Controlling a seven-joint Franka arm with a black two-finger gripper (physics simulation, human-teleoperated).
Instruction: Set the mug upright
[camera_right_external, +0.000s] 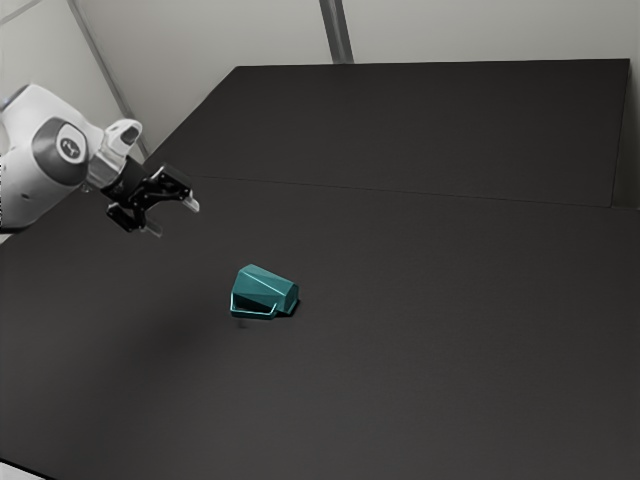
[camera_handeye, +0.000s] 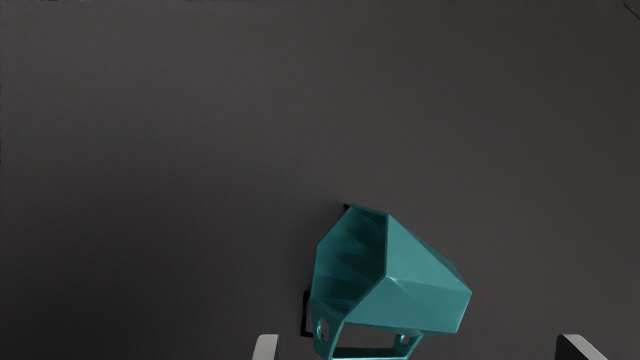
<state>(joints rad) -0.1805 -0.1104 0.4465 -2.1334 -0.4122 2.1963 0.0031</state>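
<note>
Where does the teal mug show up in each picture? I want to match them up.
Exterior view: the teal mug lies tipped over, slightly below the centre, toward the view's left.
Wrist view: it lies between the open fingers of the tool, seen from above.
Shared landmark: the mug's handle.

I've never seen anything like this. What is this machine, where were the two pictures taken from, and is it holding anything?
It's a white and grey jointed robot arm ending in a black two-finger gripper. The exterior view looks on from the arm's side; the wrist view comes from a camera on its hand, so the fingertips poke in at the bottom. On the dark, flat tabletop lies a teal, faceted mug, tipped on its side. Nothing is held: the fingers stand apart, above the table.
</note>
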